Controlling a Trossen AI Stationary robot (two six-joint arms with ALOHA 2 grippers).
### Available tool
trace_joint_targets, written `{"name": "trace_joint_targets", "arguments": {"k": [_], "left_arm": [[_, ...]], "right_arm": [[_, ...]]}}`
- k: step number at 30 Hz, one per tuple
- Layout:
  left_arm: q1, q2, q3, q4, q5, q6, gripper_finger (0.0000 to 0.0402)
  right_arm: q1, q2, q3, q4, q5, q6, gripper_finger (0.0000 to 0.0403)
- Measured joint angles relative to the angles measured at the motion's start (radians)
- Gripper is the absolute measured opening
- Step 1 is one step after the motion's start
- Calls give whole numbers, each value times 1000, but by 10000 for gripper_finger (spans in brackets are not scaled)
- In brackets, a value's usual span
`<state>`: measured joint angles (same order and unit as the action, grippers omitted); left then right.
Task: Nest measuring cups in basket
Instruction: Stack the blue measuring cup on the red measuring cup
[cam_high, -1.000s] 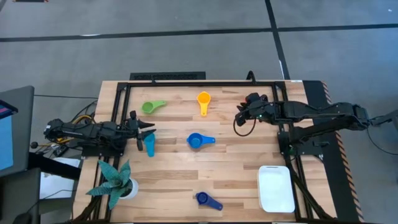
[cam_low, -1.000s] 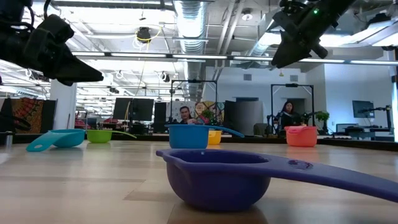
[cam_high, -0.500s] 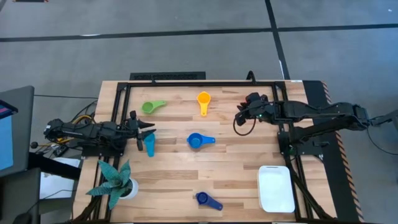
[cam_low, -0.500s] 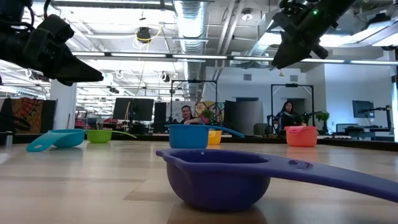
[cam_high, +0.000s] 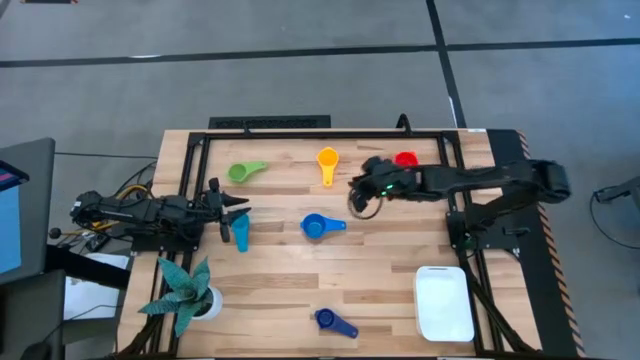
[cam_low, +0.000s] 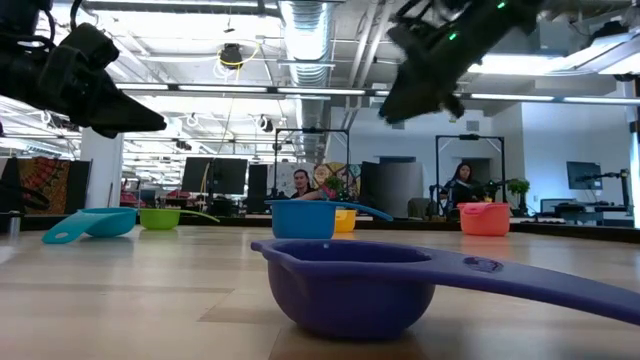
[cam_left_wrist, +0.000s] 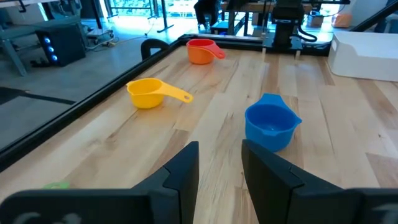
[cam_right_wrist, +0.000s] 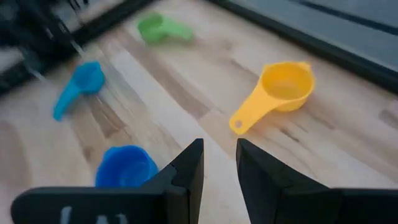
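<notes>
Your right claw (cam_high: 358, 190) hangs empty, fingers slightly parted, between the yellow cup (cam_high: 327, 160) and blue cup (cam_high: 315, 226). Left claw (cam_high: 232, 212), also parted, sits beside the teal cup (cam_high: 241, 234).

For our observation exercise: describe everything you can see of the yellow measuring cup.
The yellow measuring cup is a small, smooth scoop that looks like plastic: a round open bowl and a short flat handle. It sits upright and empty on the wooden table, near the far edge, handle pointing toward the middle. Nothing touches it; the right pincer hangs close beside it, fingers slightly apart.
</notes>
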<state>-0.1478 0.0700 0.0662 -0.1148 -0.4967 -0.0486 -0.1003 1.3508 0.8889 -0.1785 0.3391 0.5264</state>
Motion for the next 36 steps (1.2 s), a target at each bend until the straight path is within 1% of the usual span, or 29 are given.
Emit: {"name": "trace_joint_targets", "arguments": {"k": [5,11,15,25,36], "left_arm": [[0,0,0,0,1,0,112],[0,2,0,0,0,0,112],[0,2,0,0,1,0,112],[0,2,0,0,1,0,112],[0,2,0,0,1,0,112]], "right_arm": [[35,173,86,7,-1,-4,118],[70,290,171,6,-24,-11,118],[83,308,198,8,-28,-13,118],[118,302,199,10,-25,-10,118],[176,307,198,16,-23,34,118]]}}
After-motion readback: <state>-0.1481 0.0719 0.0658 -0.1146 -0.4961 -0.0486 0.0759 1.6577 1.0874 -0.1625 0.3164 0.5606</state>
